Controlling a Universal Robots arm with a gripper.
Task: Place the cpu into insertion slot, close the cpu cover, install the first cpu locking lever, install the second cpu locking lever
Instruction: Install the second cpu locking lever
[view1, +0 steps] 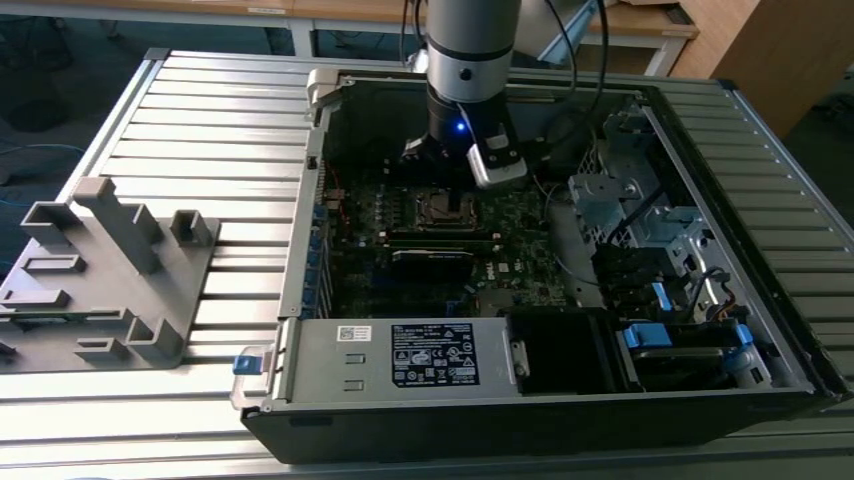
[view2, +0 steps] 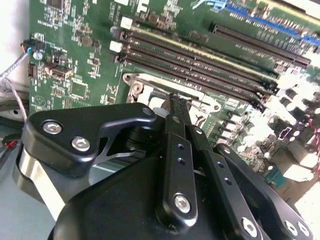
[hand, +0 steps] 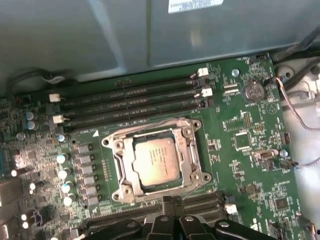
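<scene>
I am looking down into an open computer case (view1: 534, 400) lying on a slatted metal table (view1: 200, 130). A grey power supply box (view1: 400, 358) fills the case edge nearest the exterior view. The motherboard (hand: 240, 150) is the landmark for everything else.

The arm (view1: 467, 60) stands over the middle of the motherboard, with the gripper (view2: 176, 100) hanging just above the socket (hand: 156, 161). Its fingers (view2: 174, 145) are pressed together to a narrow point, and I see nothing held between them. The tips sit at the socket's edge, on the side nearest the power supply box.

In the first wrist view, the chip (hand: 156, 160) already lies flat inside the socket, beside the long memory slots (hand: 130, 102). The silver cover frame (hand: 189, 152) appears to lie down around the chip, its window showing the chip's face. I cannot tell whether either thin locking lever is latched.

To do this step well, I judge the closed tips should press only on the metal frame or lever, never on the chip's face, and move slowly along the socket edge.
</scene>
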